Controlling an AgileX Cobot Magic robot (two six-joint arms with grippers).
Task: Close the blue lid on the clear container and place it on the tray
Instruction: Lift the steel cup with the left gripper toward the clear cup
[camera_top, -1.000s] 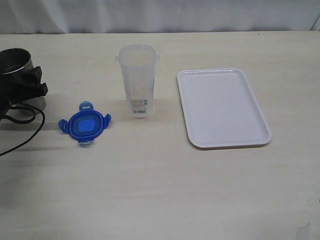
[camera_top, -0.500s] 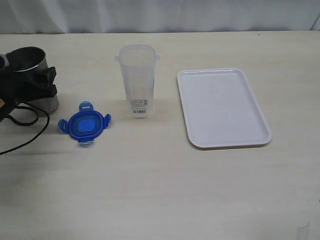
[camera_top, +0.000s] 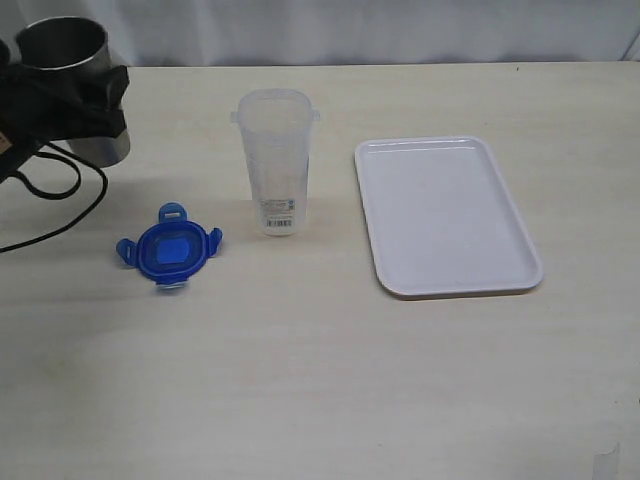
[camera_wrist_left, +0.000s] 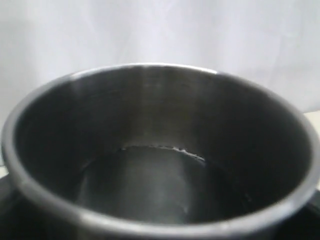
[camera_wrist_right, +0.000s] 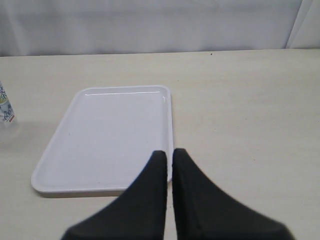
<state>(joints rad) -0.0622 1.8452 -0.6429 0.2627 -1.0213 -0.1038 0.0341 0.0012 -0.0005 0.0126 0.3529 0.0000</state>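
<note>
Right gripper (camera_wrist_right: 169, 152), seen only through its own wrist camera, has its two black fingers pressed together with nothing between them. Their tips show against the rim of the tray (camera_wrist_right: 100, 140), and I cannot tell how high above it they hang.

On the exterior view I read the pale table (camera_top: 300, 380) from the near edge toward the back. Closest of the task's things is the blue lid (camera_top: 168, 250). It lies flat on the table with its four flaps spread out, left of centre.

Just behind it and to its right stands the clear container (camera_top: 277, 165). It is upright with its mouth open, and the white label near its base faces the camera. Lid and container are near each other but not touching.

Right of the container, and apart from it, the white tray lies flat with one of its short sides toward the camera.

Farthest back, at the left edge, the left gripper (camera_top: 75, 100) is clamped around the middle of a grey steel cup (camera_top: 62, 45). The cup's rim reaches up past the table's far edge in the picture. Its base is clear of the table. The left wrist camera looks straight into the cup's dark interior.
</note>
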